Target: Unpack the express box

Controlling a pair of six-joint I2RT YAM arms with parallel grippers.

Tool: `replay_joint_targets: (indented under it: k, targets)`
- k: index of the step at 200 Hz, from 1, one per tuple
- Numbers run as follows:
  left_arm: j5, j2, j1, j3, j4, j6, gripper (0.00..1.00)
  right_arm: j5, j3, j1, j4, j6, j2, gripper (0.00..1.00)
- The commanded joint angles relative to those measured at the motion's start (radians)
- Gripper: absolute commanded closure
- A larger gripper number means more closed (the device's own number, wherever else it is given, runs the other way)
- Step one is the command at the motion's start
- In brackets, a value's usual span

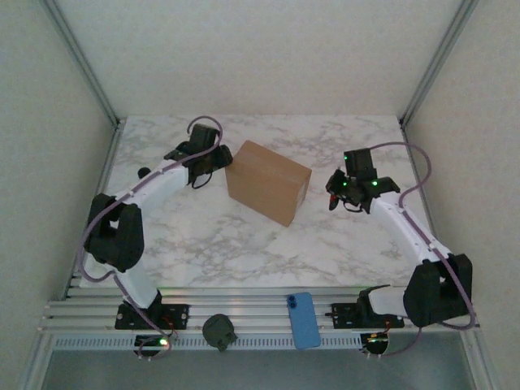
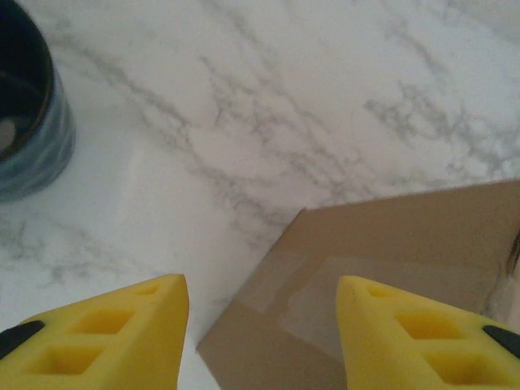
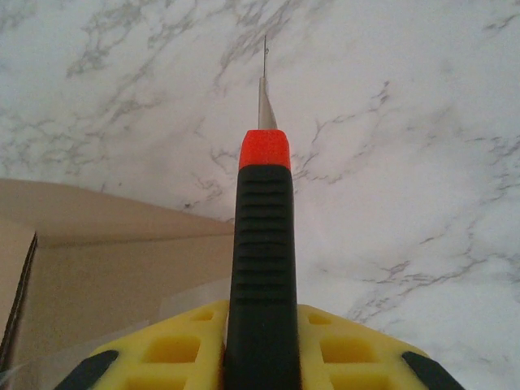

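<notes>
Top external view: the express box (image 1: 269, 183) stands in the middle of the surface (image 1: 203, 244), turned at an angle, between both arms.
Left end effector (image 2: 260, 292): jaws moderately apart, gripping nothing, hanging over one corner of the box.
Right end effector (image 3: 262, 333): closed on a black-handled knife (image 3: 262, 236), blade pointing away, just beside the box.
Box top: seems taped closed, but the picture is blurred.
Mug (image 2: 28, 122): dark blue, apart from the box.

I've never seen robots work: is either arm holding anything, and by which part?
The right gripper holds a utility knife by its black handle, blade pointing outward. The left gripper holds nothing, open over a corner of the express box.
</notes>
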Motion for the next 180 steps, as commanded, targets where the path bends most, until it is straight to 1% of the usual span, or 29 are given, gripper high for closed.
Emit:
replay_joint_targets:
  k: [1, 30, 65, 102, 119, 144, 158, 171, 180]
  targets:
    - [0.004, 0.016, 0.001, -0.001, -0.033, 0.026, 0.51, 0.020, 0.062, 0.052, 0.033, 0.011, 0.070, 1.00]
    - [0.030, -0.015, -0.007, -0.047, -0.023, 0.016, 0.51, 0.032, 0.139, 0.117, 0.029, 0.006, 0.167, 1.00]
    - [0.055, -0.087, -0.014, -0.125, -0.016, -0.006, 0.51, 0.048, 0.218, 0.122, 0.020, -0.018, 0.228, 1.00]
    - [0.072, -0.168, -0.031, -0.195, -0.018, -0.030, 0.51, -0.018, 0.300, 0.121, 0.031, -0.056, 0.313, 1.00]
    - [0.066, -0.197, -0.034, -0.211, -0.026, -0.037, 0.50, -0.020, 0.333, 0.121, 0.019, -0.067, 0.339, 1.00]
    - [-0.009, -0.209, -0.031, -0.192, -0.065, -0.023, 0.48, 0.001, 0.362, 0.120, -0.005, -0.086, 0.346, 1.00]
    - [-0.060, -0.197, -0.027, -0.156, -0.102, -0.009, 0.42, 0.011, 0.379, 0.113, -0.032, -0.104, 0.347, 1.00]
    - [-0.131, -0.179, -0.027, -0.105, -0.153, 0.006, 0.37, 0.023, 0.383, 0.098, -0.055, -0.125, 0.341, 1.00]
    - [-0.199, -0.165, -0.027, -0.060, -0.196, 0.013, 0.36, 0.031, 0.377, 0.079, -0.073, -0.142, 0.323, 1.00]
